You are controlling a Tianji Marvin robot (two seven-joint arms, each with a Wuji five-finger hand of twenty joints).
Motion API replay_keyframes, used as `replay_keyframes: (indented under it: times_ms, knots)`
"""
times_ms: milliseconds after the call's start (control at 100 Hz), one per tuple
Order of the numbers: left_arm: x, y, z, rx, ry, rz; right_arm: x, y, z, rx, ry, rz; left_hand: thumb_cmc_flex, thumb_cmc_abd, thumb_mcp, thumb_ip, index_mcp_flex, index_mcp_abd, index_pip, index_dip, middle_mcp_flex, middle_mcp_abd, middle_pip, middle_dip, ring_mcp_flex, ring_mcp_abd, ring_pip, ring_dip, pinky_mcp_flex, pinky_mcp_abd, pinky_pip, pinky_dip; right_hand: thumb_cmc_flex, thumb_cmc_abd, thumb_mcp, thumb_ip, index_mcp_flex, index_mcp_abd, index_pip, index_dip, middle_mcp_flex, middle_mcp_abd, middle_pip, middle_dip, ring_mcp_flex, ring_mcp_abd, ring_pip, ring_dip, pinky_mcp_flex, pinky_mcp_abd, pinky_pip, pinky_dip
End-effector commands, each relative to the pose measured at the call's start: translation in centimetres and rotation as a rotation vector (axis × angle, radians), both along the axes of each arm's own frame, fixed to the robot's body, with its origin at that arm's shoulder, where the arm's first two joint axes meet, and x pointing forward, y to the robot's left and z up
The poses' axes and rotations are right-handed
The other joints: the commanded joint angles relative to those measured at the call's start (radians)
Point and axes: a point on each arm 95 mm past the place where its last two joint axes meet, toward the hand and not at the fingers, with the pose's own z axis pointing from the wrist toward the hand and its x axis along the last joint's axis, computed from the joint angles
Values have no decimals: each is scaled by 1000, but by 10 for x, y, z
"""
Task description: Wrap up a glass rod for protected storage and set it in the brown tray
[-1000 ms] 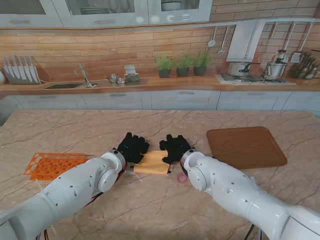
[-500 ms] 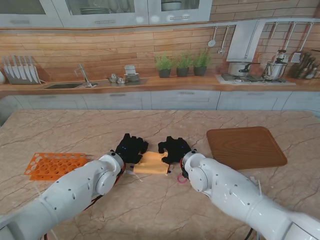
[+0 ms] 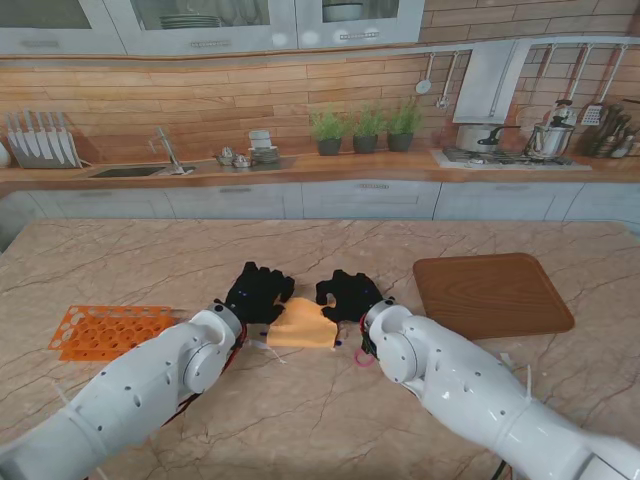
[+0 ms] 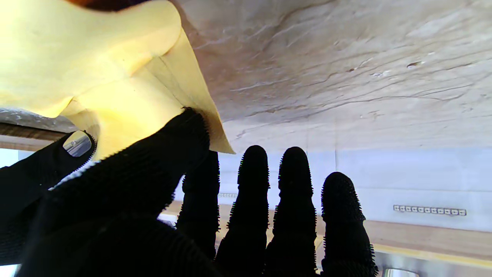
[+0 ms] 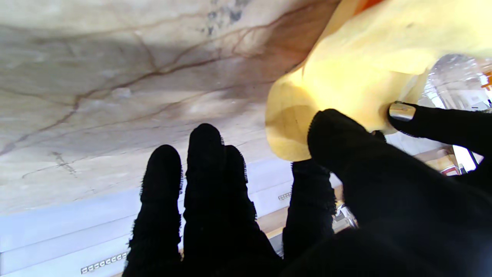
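The left hand (image 3: 259, 292) in its black knobbly glove is pinching the far left corner of the thin yellow wrapping sheet (image 3: 303, 324) between thumb and forefinger, while its other three fingers are sticking out straight and apart, touching nothing. The right hand (image 3: 349, 294), gloved the same, is pinching the far right corner the same way, with the remaining fingers loose. Between them the sheet is curling up off the veined beige marble table (image 3: 300, 250), its far edge raised and bowing, its near edge lying flat toward me.

The risk, as I judge it, is lying in these shallow corner pinches: if one hand is pulling harder or rising faster than the other, the paper may be slipping free or folding crooked. A clear glass rod (image 3: 262, 346) seems to be poking out from under the sheet's near left edge, just beside the left wrist; if the fold is dragging the sheet, the rod could be rolling out and off toward me. Whether it is truly the rod I cannot tell for certain.

The brown wooden rounded tray (image 3: 492, 293) is waiting well apart to the right, with nothing in it. An orange plastic grid rack (image 3: 105, 330) is lying at the far left side.
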Motion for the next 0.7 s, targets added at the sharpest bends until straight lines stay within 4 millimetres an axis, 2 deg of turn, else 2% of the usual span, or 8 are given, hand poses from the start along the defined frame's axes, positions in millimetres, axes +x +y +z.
replay_keyframes:
  times_ms: [0,370,690]
  knots:
    - [-3,-3,1,-8,2,-12,-4,2,0,7,1,18,42,-28,-4,-27,-29,-20,38,18,15,-11,18,11,25,11,7,-2,-3,14,-9,-4,46,7,13,-32,26,-25,24,10,16,-17,-1,-11,-9,-3,-7,-8,-10,-13,22,-15]
    - [-12,0,4,-17,-3,-34,-15,-3,7,39,16,49,39,-34,-5,-27,-22,-15,29,19,31,-18,8,39,41,7,5,-7,10,21,-16,-8,42,-27,60,-39,67,-24,5,37,43,-24,-15,-15,-2,5,-17,-13,-12,-5,0,-18]
    - [-24,5,9,3,-26,-72,-25,-7,11,28,32,115,33,-39,-3,-29,-13,-14,25,15,21,-21,-8,13,30,0,-9,-13,10,21,-17,-8,39,-62,88,-51,115,-18,-25,37,79,-30,-20,-5,21,9,-16,0,-17,16,-20,-13]
